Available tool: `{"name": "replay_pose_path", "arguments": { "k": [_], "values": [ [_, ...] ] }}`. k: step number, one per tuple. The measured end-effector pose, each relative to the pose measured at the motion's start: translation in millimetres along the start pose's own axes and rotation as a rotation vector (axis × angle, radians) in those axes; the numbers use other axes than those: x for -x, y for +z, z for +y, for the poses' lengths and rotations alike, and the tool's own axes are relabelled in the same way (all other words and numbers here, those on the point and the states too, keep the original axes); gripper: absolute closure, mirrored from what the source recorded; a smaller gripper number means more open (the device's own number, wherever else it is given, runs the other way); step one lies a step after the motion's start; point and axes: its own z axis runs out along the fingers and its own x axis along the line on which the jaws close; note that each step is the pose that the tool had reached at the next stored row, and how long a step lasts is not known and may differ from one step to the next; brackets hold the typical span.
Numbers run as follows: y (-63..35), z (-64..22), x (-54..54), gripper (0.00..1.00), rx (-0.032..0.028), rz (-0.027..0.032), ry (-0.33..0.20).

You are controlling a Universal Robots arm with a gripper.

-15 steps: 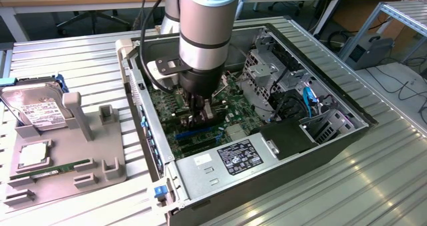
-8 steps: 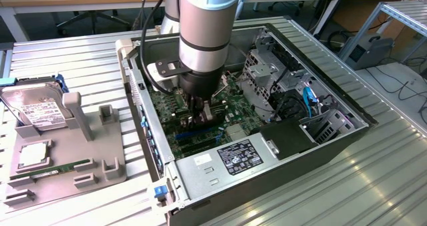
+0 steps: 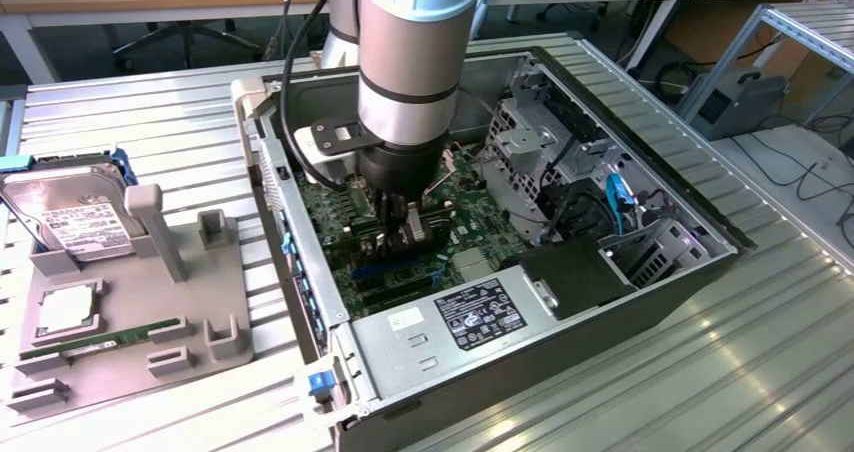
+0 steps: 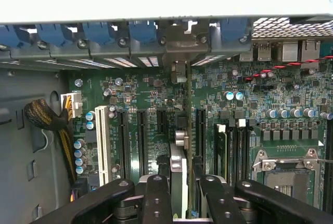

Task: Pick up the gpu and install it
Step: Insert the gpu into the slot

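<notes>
The gpu (image 4: 178, 164) stands edge-on between my gripper's fingers (image 4: 156, 195), low over the green motherboard (image 4: 234, 109) and lined up with a long black expansion slot. Its silver end bracket (image 4: 178, 52) reaches the case's rear slot openings beside the blue clips. In the exterior view my gripper (image 3: 404, 230) is down inside the open computer case (image 3: 667, 172), shut on the gpu (image 3: 418, 224), with the arm coming straight down from above. The card's lower edge and the slot under it are hidden by the card itself.
A grey parts tray (image 3: 200, 322) lies to the exterior view's left of the case, holding a hard drive (image 3: 74, 222), a RAM stick (image 3: 100, 342) and a CPU (image 3: 67, 312). Inside the case are the power supply (image 3: 454, 317), drive cages (image 3: 527, 137) and cables (image 4: 44, 117).
</notes>
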Motion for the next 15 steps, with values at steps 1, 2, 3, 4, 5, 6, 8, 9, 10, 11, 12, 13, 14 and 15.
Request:
{"name": "replay_pose_path", "arguments": {
  "k": [1,2,3,4,5,6,8,9,10,11,12,13,14,15],
  "values": [
    [0.0,0.0,0.0,0.73,0.0000,0.0000,0.000],
    [0.0,0.0,0.0,0.73,0.0000,0.0000,0.000],
    [0.0,0.0,0.0,0.73,0.0000,-0.0001,0.000],
    [0.0,0.0,0.0,0.73,-0.0002,-0.0003,0.000],
    [-0.2,0.0,0.0,0.73,-0.0002,-0.0004,0.000],
    [-0.6,0.0,0.0,0.73,-0.0001,-0.0003,0.000],
    [-0.8,0.0,0.0,0.73,0.0000,-0.0001,0.000],
    [-0.9,0.0,0.1,0.73,0.0000,0.0000,0.000],
    [-0.9,0.0,0.1,0.73,0.0000,0.0000,0.000],
    [-0.8,0.0,0.1,0.73,0.0000,0.0000,0.000],
    [-0.5,0.0,0.1,0.73,0.0000,-0.0001,0.000],
    [0.0,0.0,0.1,0.73,0.0001,0.0002,0.000],
    [0.6,0.0,0.1,0.73,0.0002,0.0003,0.000],
    [1.1,0.1,0.1,0.73,0.0003,0.0004,0.000]
  ]
}}
